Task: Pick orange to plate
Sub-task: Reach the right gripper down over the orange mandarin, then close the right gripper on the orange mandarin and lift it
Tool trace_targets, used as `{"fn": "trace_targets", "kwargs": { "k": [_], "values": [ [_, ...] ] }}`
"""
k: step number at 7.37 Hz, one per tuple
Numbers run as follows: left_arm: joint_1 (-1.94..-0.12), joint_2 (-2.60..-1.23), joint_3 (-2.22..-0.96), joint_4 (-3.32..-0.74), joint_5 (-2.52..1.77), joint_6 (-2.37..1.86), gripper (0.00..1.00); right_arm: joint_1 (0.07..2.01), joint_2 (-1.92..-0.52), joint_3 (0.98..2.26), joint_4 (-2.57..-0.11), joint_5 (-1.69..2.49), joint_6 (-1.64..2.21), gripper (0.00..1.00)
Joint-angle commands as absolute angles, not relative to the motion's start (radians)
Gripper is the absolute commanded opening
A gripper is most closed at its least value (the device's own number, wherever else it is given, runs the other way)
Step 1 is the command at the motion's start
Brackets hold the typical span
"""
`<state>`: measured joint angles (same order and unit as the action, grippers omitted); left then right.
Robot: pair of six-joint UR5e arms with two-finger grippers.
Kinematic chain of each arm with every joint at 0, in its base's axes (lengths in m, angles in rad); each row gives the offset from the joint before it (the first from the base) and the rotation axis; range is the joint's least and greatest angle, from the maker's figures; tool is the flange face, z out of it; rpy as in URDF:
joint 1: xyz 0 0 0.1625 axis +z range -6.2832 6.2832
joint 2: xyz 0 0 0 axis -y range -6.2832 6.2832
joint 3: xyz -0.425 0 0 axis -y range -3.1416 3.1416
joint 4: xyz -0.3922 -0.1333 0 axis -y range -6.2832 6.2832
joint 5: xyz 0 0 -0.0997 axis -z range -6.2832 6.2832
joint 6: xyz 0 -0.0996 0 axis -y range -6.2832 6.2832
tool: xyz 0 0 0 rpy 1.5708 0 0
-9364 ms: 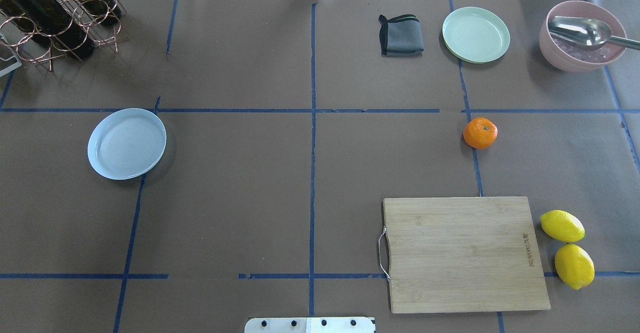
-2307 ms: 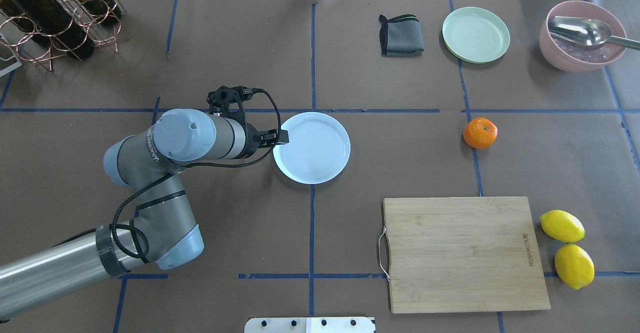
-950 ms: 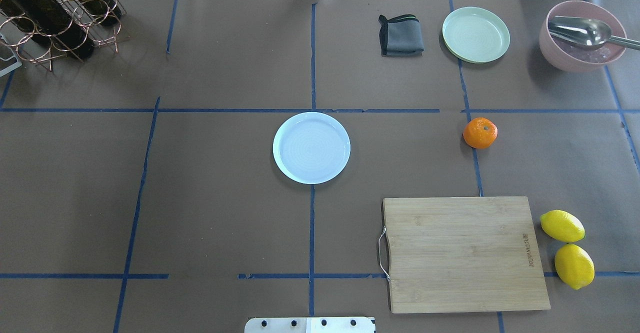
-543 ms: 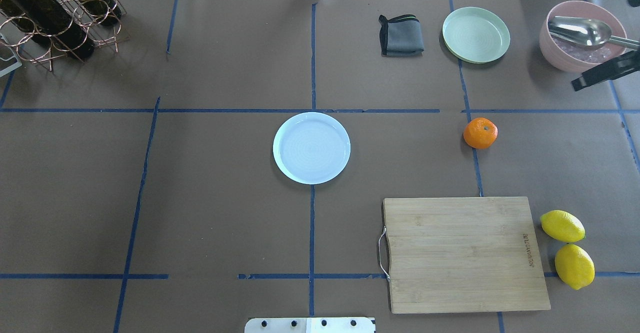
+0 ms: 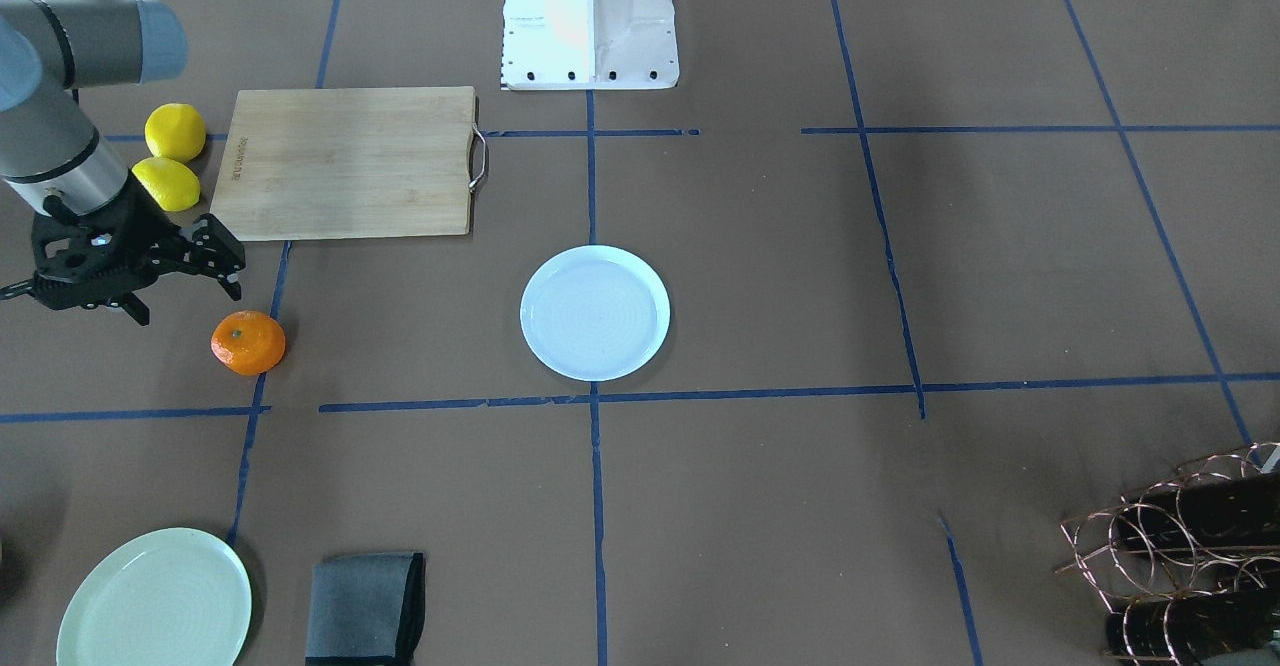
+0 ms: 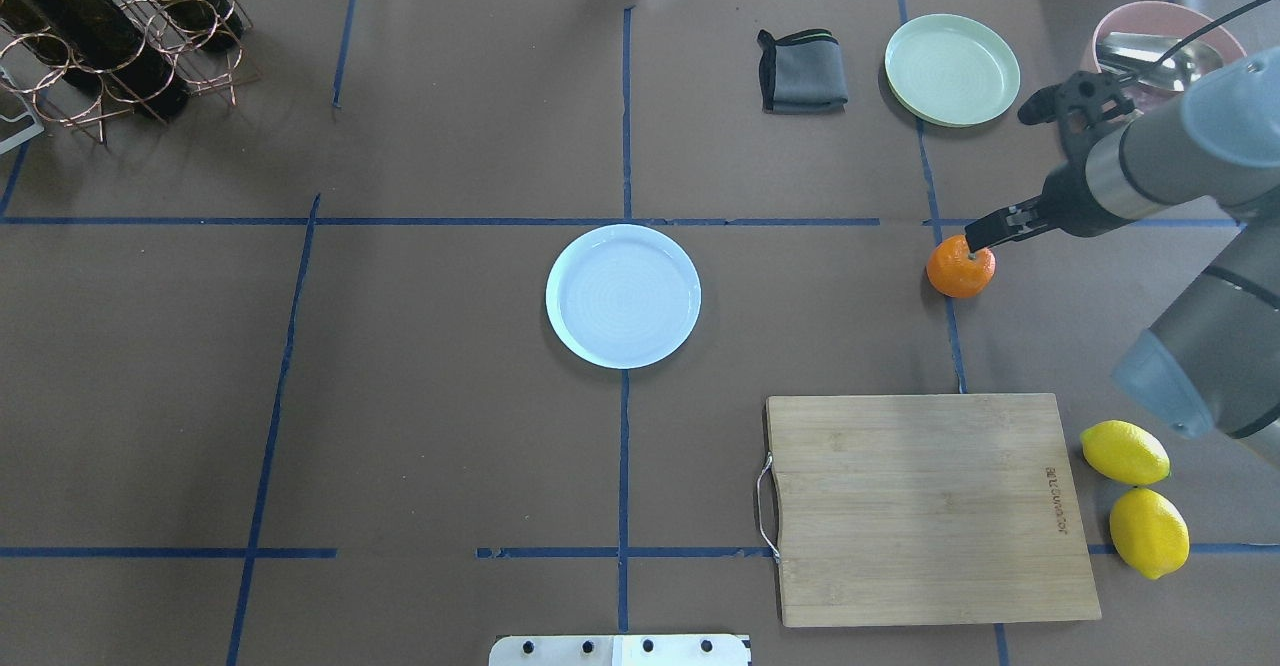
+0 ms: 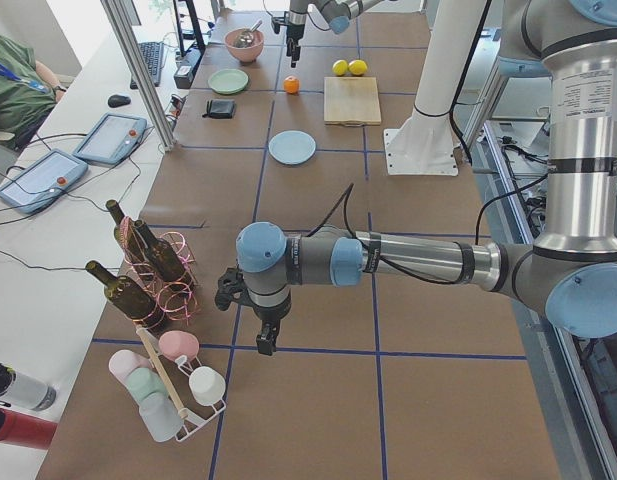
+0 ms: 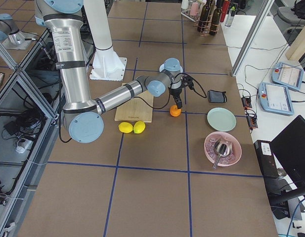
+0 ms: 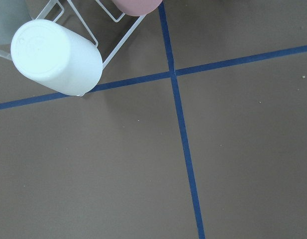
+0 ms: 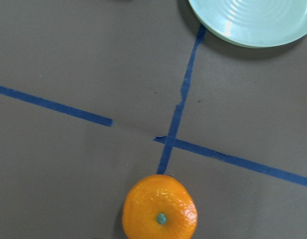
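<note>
The orange (image 6: 960, 266) sits on a blue tape line at the right of the table, also seen in the front view (image 5: 248, 343) and low in the right wrist view (image 10: 159, 208). My right gripper (image 6: 985, 235) hangs just above its far right edge, open, with its fingers spread (image 5: 185, 296) and nothing between them. The bluish-white plate (image 6: 623, 295) lies empty at the table's middle (image 5: 595, 313), well left of the orange. My left gripper (image 7: 264, 338) shows only in the left side view, pointing down by the cup rack; it is wide open.
A wooden cutting board (image 6: 925, 506) lies near of the orange, with two lemons (image 6: 1125, 452) to its right. A pale green plate (image 6: 952, 69), a grey cloth (image 6: 802, 71) and a pink bowl (image 6: 1125, 26) stand at the back right. A wine rack (image 6: 110, 26) fills the back left.
The plate went from the left to the table's middle and the left arm withdrew. The right arm has since come in from the right, its gripper now over the orange.
</note>
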<state>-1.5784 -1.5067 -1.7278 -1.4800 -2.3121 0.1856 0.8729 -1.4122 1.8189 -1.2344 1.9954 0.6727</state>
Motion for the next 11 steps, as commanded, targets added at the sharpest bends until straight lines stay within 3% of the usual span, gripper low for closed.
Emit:
{"fn": "trace_targets", "kwargs": {
  "k": [1, 11],
  "values": [
    [-1.578, -1.506, -1.727, -1.482, -2.313, 0.186, 1.0, 0.81, -1.384, 1.751, -1.201, 1.925, 0.712, 1.0],
    [-1.578, -1.508, -1.744, -1.482, -2.313, 0.186, 1.0, 0.744, -1.361, 1.663, -1.195, 1.836, 0.712, 1.0]
  ]
}}
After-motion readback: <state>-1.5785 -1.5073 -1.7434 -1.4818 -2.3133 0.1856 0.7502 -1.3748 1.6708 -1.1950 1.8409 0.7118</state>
